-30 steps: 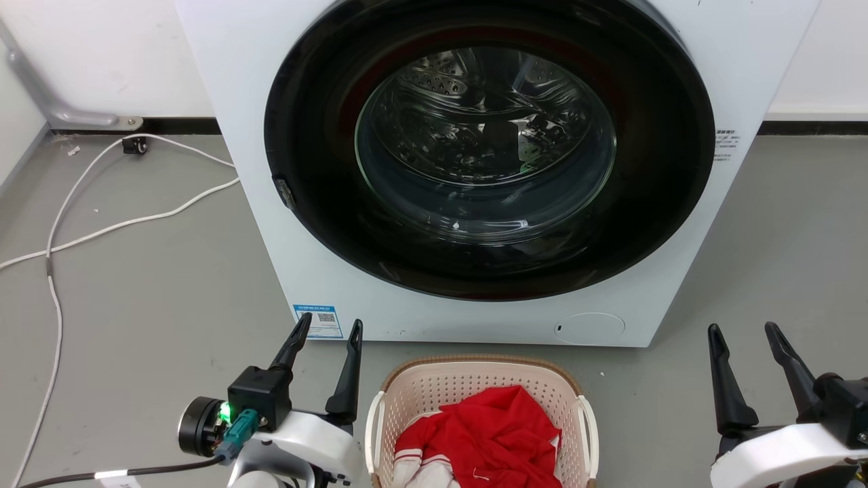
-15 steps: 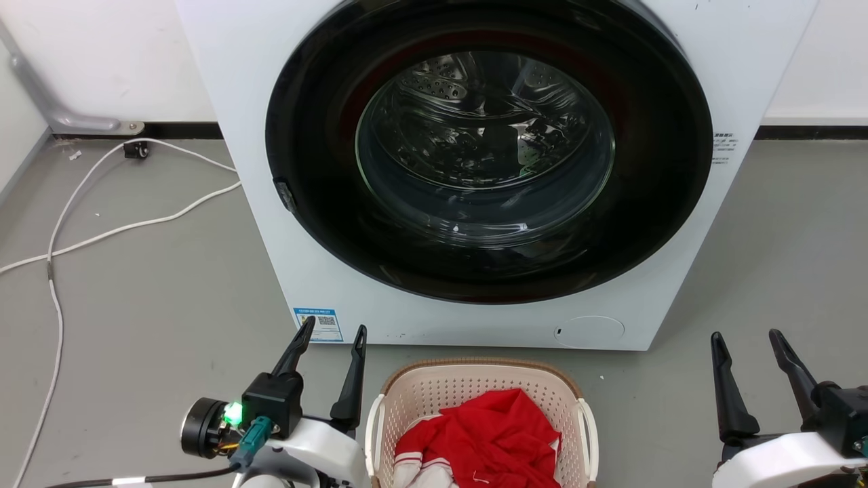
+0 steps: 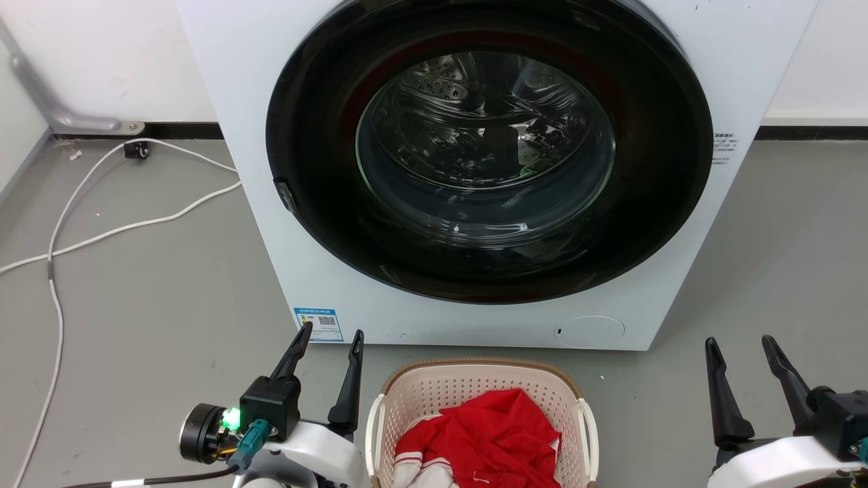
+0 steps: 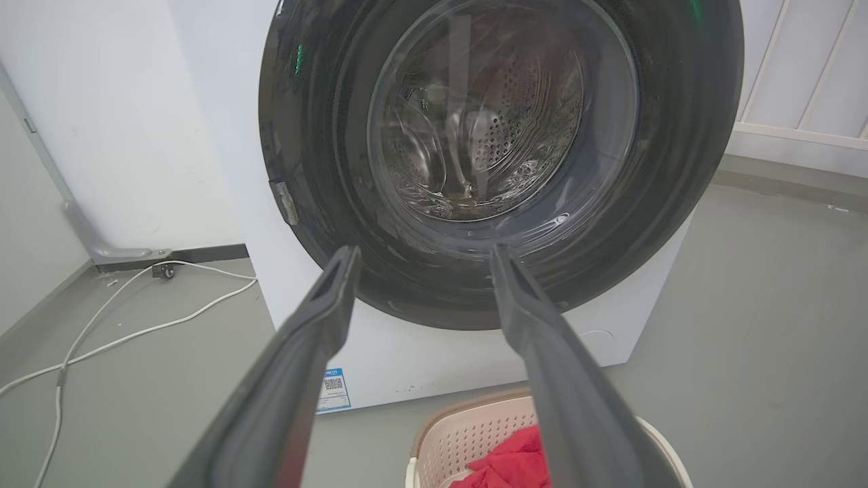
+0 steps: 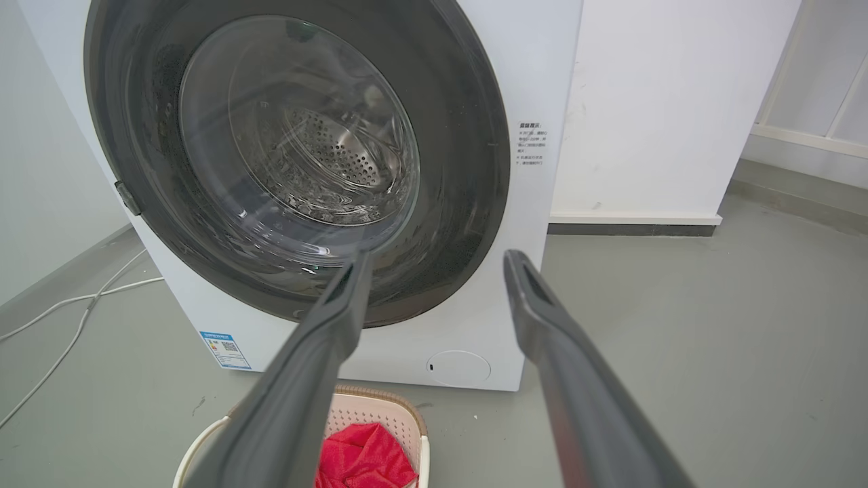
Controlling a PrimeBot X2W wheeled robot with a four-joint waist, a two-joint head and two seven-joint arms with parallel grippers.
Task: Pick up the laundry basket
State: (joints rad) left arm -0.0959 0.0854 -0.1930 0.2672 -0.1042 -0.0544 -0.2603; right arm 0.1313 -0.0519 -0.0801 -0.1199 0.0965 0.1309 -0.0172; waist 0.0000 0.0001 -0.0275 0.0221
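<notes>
Laundry basket (image 3: pixel 441 390) — beside left gripper (image 3: pixel 332 331)

We take this for a bare laundry corner: a white front-loading washer (image 3: pixel 485 163) stands on a grey floor (image 3: pixel 149 291) against plain white walls (image 3: pixel 102 61), loose cables (image 3: pixel 135 224) trailing beside it, a laundry basket (image 3: pixel 434 390) in front.

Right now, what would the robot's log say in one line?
left gripper: open | right gripper: open | laundry basket: on floor, ungrasped, red garment inside
</notes>
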